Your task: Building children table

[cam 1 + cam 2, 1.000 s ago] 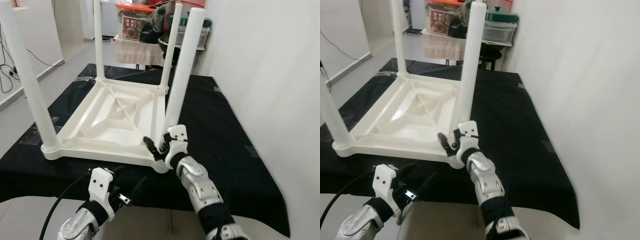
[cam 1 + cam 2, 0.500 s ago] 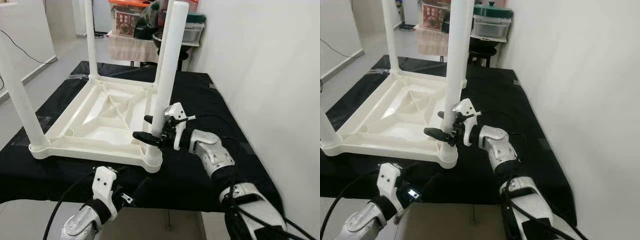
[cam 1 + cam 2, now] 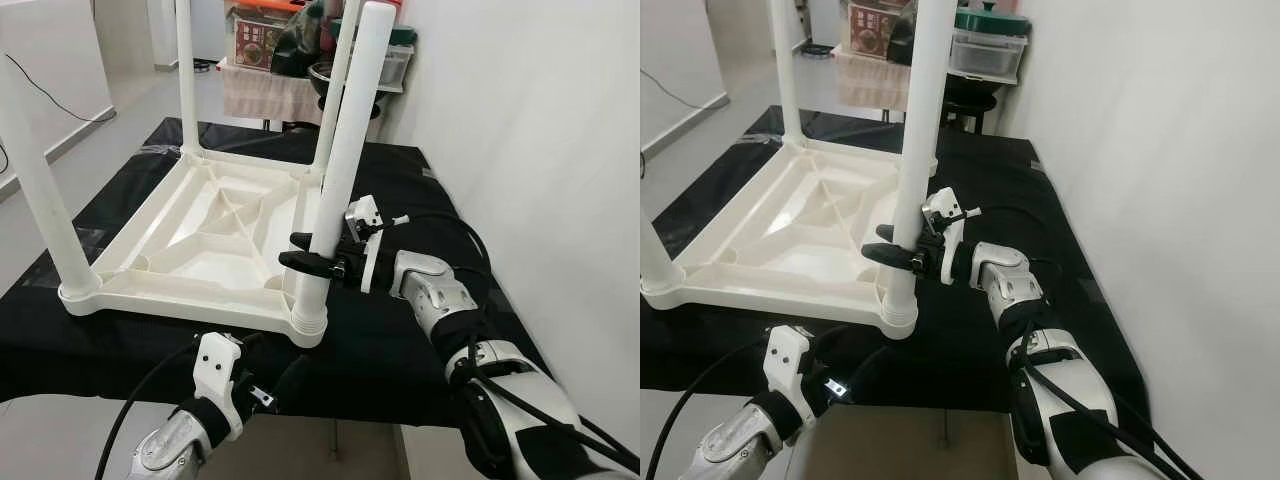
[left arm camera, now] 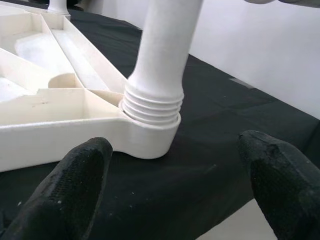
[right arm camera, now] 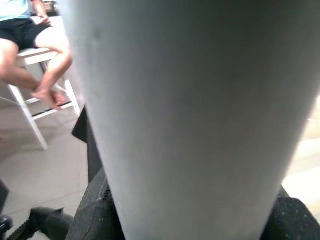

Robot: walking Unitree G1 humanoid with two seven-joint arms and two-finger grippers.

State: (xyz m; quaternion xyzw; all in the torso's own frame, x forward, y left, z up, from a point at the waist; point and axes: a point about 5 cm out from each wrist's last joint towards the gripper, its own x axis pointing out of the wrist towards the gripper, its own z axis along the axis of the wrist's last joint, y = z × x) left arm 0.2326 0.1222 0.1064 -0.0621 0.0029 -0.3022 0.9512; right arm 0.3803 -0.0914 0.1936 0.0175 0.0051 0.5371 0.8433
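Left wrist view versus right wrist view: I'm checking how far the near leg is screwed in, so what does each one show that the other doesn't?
The left wrist view alone shows the threaded base in the tabletop's corner socket, several thread rings exposed, on the black mat.

The right wrist view alone shows a seated person on a white chair.

Both show the near leg but only the right gripper has it between its fingers.

The scene was viewed from head height by both eye views, angled forward and down over the upturned white table on the black mat. The near table leg was shared by all views: its threaded base was seen closely by the left wrist view, and its shaft, pressed almost against the lens, by the right wrist view.
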